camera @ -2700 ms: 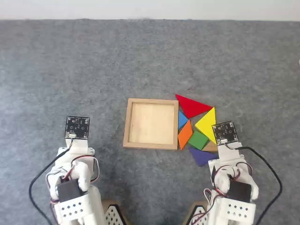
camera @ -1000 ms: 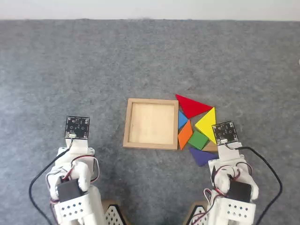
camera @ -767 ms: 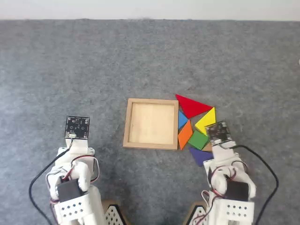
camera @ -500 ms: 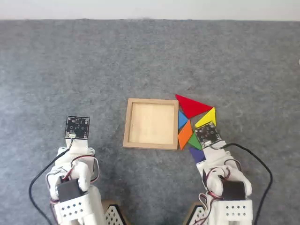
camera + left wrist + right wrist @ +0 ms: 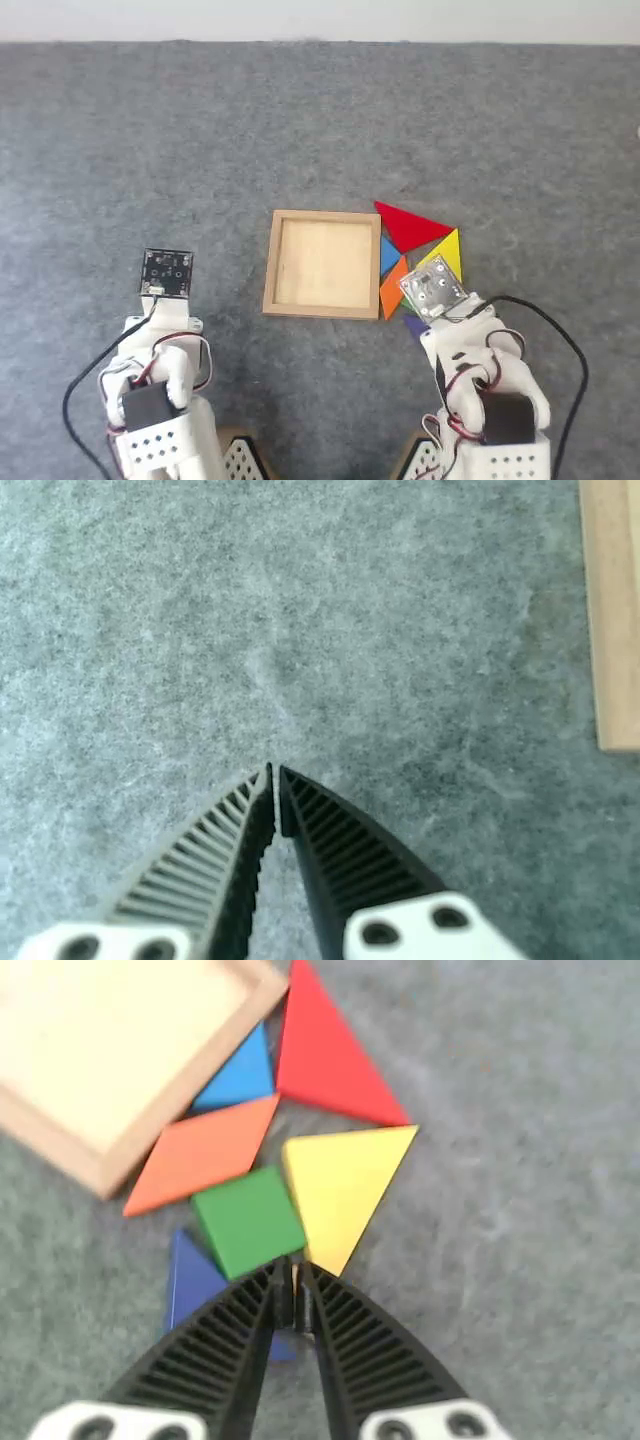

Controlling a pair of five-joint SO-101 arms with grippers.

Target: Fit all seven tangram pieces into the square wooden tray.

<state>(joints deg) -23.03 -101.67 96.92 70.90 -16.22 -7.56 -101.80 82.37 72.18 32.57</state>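
A gray, felt-like carpet (image 5: 200,130) is covering the whole table, and a pale white strip (image 5: 320,20) is running along its far edge. Two white robot arms are sitting at the near edge, the left arm (image 5: 160,380) well apart from the pieces and the right arm (image 5: 480,380) leaning in over them.

The square wooden tray (image 5: 270,265) is lying flat near the middle of the table, its sides running roughly parallel to the table edges and its floor showing bare pale wood.

The pieces are clustering just beside the tray's right side. The red triangle (image 5: 408,226) is lying farthest back, its long edge slanting away from the tray's far right corner and its square corner pointing toward the arms. The small blue triangle (image 5: 388,256) is resting against the tray wall. The orange parallelogram (image 5: 394,286) is lying with its long axis on a diagonal rising from the tray's near right corner. The yellow triangle (image 5: 445,258) is pointing its square corner at the tray, its long edge facing away. The green square (image 5: 248,1220) is touching both, with a dark blue triangle (image 5: 190,1275) beside it.

The right gripper (image 5: 297,1270) is hanging with its jaws closed to a thin slit where the green square and yellow triangle are meeting. The left gripper (image 5: 275,772) is hovering over bare carpet, its jaws pressed together.
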